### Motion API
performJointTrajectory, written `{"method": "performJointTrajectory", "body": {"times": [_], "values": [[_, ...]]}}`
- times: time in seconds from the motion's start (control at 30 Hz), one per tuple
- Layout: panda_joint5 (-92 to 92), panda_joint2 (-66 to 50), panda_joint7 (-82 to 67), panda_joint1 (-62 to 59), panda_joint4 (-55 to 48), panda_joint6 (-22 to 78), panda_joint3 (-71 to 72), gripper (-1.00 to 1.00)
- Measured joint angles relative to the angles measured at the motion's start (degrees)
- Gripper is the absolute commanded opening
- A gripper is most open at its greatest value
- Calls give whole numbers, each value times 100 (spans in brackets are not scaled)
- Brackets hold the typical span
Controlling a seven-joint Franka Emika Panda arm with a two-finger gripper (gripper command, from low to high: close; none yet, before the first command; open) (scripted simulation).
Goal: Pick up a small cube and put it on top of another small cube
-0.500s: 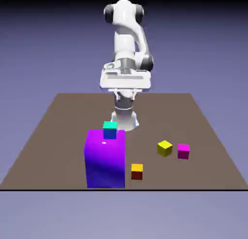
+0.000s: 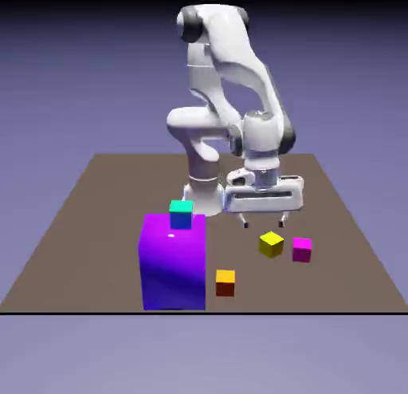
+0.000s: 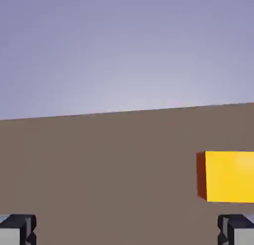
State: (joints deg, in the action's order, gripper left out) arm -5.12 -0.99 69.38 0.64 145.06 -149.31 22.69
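The pink cube (image 2: 302,250) sits on the worktop (image 2: 119,193) toward its edge at the exterior view's right, just beside the yellow cube (image 2: 271,245), lower than the pincer (image 2: 264,224) and off to the right of it in that view. The pincer hangs open above the worktop, its two slim tips wide apart with nothing between them. Smooth, plain, sharp-cornered cubes contrast with the glossy purple block (image 2: 174,263) and the matt brown worktop.
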Motion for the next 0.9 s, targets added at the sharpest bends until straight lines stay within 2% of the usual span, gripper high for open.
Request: {"method": "performJointTrajectory", "body": {"times": [0.33,0.5,0.53,0.6,0.73,0.8,0.9], "values": [[-291,-1916,1533,13,-908,1406,1292,0],[63,-2746,1735,463,-809,493,894,0],[98,-2829,1756,508,-799,401,854,-100],[94,-2829,1752,508,-799,398,855,-100],[-269,-2000,1544,58,-898,1310,1252,-100],[-305,-1916,1524,13,-908,1402,1292,-100],[-198,-1514,775,258,-731,1701,1019,-100]]}}
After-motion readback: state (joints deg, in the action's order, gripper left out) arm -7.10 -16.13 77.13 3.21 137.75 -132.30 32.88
